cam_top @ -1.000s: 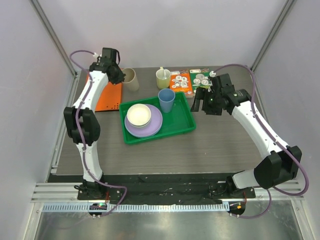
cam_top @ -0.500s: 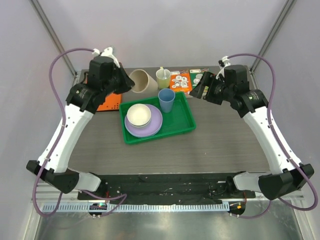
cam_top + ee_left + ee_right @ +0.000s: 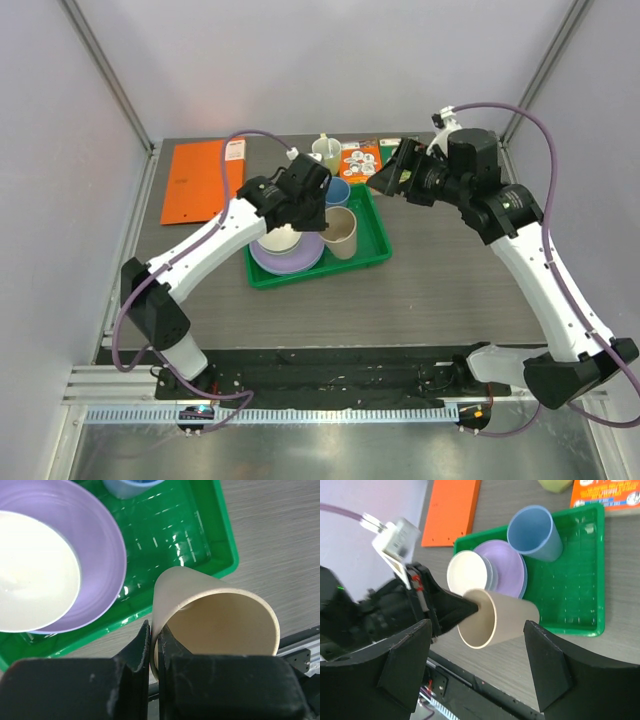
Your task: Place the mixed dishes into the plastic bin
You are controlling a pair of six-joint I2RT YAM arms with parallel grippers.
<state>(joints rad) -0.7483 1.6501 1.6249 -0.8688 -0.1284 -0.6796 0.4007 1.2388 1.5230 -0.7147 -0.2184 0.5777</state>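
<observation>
Plainly the left jaws were pinched tight on the wall of the beige cup (image 3: 215, 625), one finger inside the rim and one outside. That was why the cup hung nearly upright, mouth toward the wrist. It sat above the right part of the green bin (image 3: 372, 245), which lay mid-tabletop (image 3: 430, 290), nearer the far edge. I could not tell whether the cup touched the ribbed floor.

I judged that bare stretch the only sensible spot. The lilac plate (image 3: 507, 567) with the cream bowl (image 3: 467, 572) on it filled the bin's left half, and the blue cup (image 3: 535, 532) stood upright by the far rim.

The right jaws were spread wide with nothing between them, raised over the tabletop's far right part, near the printed leaflets (image 3: 360, 160). I took that for reaching to take the cup from the left arm.

I reckoned the cup wanted lowering ahead of any release into the bin, or it might roll out toward the near edge.
</observation>
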